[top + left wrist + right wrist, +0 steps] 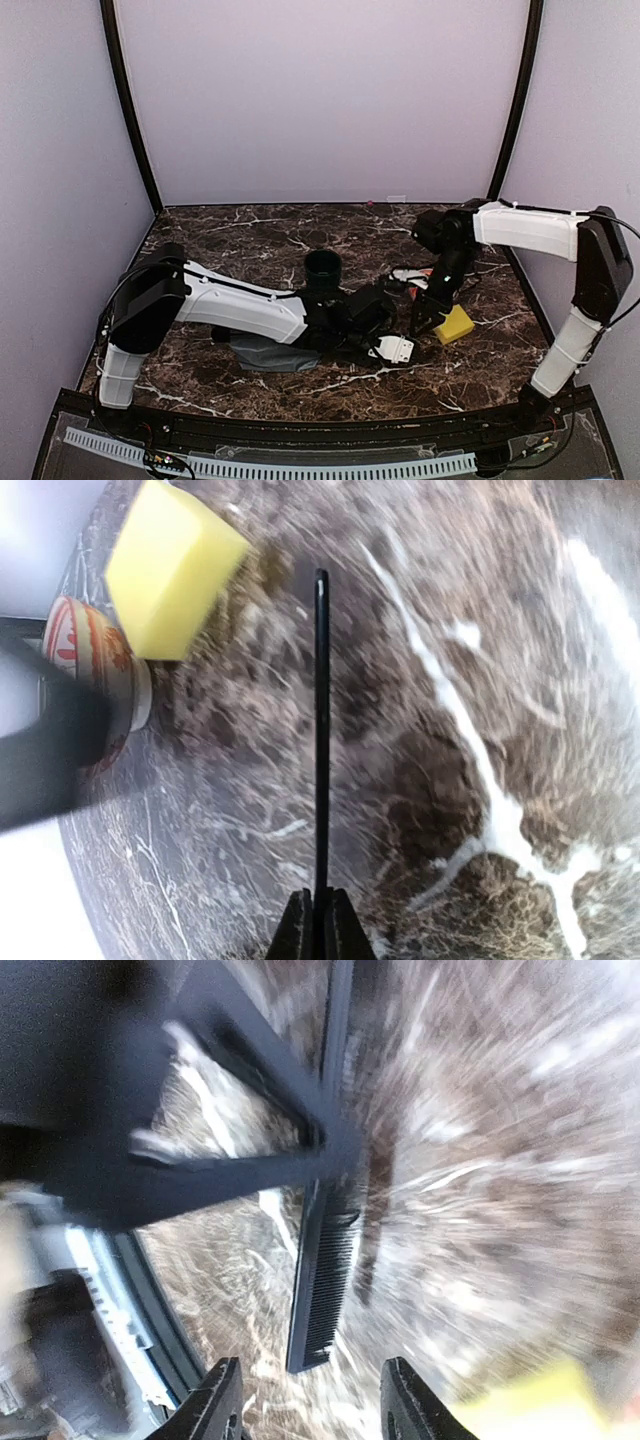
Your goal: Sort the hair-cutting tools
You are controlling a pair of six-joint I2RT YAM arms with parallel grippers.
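Note:
My left gripper is shut on the long black comb, which it holds edge-on above the marble table. In the right wrist view the comb hangs from the left gripper's dark fingers, with its free end between and just ahead of my right gripper, which is open and does not touch it. In the top view both grippers meet at mid-table, the left beside the right. The scissors and the clipper are not in view.
A yellow sponge lies just right of the grippers and also shows in the left wrist view. The red-and-white plate sits behind it, partly hidden in the top view. A dark green cup stands at centre. A grey cloth lies under the left arm.

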